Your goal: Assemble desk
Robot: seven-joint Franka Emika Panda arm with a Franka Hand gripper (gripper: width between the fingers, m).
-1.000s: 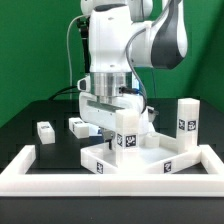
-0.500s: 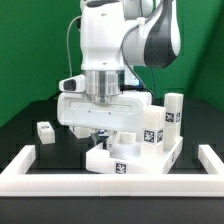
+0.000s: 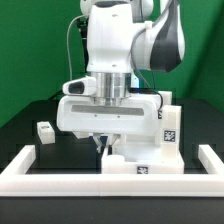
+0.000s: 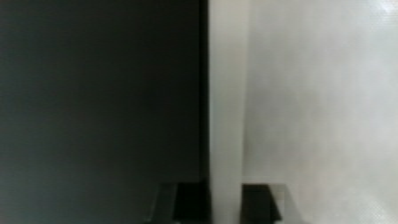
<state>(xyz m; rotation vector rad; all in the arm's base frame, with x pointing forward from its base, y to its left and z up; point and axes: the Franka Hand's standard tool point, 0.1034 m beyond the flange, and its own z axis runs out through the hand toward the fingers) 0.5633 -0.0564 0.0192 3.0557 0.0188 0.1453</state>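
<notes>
Exterior view: wall [image 3: 110, 182] nearest. Behind it sits the top [image 3: 140, 160], with the gripper [image 3: 103, 147] pinched narrow on its rim [image 4: 222, 100]. The wrist view shows that rim between the fingers [image 4: 187, 202]. Upright leg [image 3: 168, 125] behind, exterior view's right. Loose leg [image 3: 45, 132] at exterior view's left.

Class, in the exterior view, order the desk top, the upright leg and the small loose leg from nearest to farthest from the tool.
1. The desk top: its rim is gripped by the tool.
2 and 3. The upright leg, exterior view's right, and the loose leg, exterior view's left: too close to call.
</notes>
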